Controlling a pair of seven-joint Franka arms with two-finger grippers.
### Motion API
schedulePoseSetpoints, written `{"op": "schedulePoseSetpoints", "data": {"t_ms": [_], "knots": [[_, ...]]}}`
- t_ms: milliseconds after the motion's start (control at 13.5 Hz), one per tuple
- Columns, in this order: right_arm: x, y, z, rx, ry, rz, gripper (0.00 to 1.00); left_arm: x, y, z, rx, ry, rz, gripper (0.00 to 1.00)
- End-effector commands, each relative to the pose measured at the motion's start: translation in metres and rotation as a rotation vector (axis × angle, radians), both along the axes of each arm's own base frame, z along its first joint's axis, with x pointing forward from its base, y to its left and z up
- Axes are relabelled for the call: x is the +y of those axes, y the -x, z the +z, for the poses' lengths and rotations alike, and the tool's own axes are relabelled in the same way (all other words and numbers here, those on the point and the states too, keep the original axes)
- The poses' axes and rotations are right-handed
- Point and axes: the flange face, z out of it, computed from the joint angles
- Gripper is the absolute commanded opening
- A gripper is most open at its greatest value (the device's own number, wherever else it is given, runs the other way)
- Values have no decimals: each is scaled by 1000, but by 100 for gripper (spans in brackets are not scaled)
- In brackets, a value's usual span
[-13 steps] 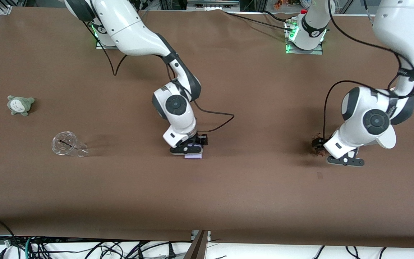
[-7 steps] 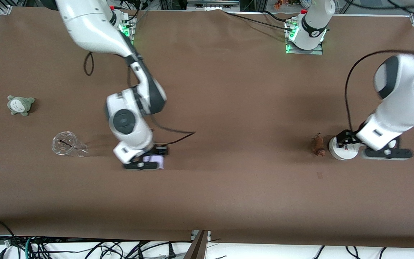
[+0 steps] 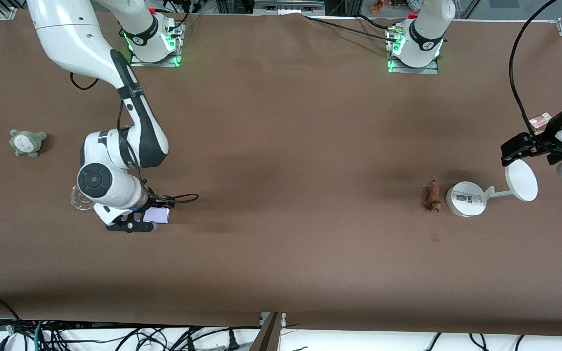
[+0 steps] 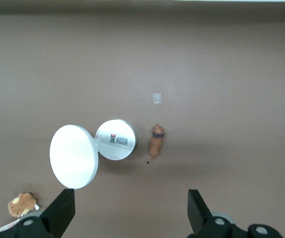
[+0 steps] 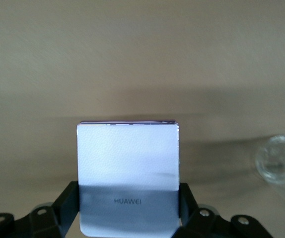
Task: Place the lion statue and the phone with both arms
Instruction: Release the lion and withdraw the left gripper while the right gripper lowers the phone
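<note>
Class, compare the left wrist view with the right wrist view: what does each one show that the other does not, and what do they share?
Only the left wrist view shows the lion statue lying beside the white stand, a brown plush apart from them, and the open, empty left claw.

Only the right wrist view shows the phone, marked HUAWEI, clamped in the right claw, with a clear plastic cup lying to one side.

Both show the brown table cover, and each shows its own claw's dark fingers.

High front camera facing both arm bases; two downward wrist cameras (the left's higher), each sharing the brown table [image 3: 310, 146].
</note>
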Motion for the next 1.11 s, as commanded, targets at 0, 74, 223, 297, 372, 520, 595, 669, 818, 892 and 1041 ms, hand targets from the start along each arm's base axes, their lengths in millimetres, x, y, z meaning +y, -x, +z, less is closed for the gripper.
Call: {"op": "schedulePoseSetpoints", "data": {"t_ms": [0,74,223,297,372,520,595,669,818,892,1041], "knots": [[-23,22,-2,36,2,10,42,4,9,7,60,25,-11,100],[-35,25,-11,48,1,16,42,1,11,7,70,25,-16,100],[-49,24,-19,53,-1,27,42,3,14,10,72,30,-10,100],[-51,24,-24,54,0,23,42,-8,21,17,62,28,-24,100],[-51,23,-29,46,0,22,42,-12,28,16,60,20,-25,100],[-48,23,-38,41,-1,29,42,-8,52,17,-1,12,-56,100],[-46,23,-42,38,-2,30,42,0,63,10,-26,14,-60,100],[-45,23,-46,36,-3,33,42,-1,70,9,-25,16,-69,100],[-43,24,-48,40,-5,35,43,-1,70,6,-11,15,-67,100],[-41,24,-50,43,-7,37,43,0,71,4,15,15,-67,100],[-39,25,-53,47,-7,40,80,-1,69,4,23,14,-68,100]]}}
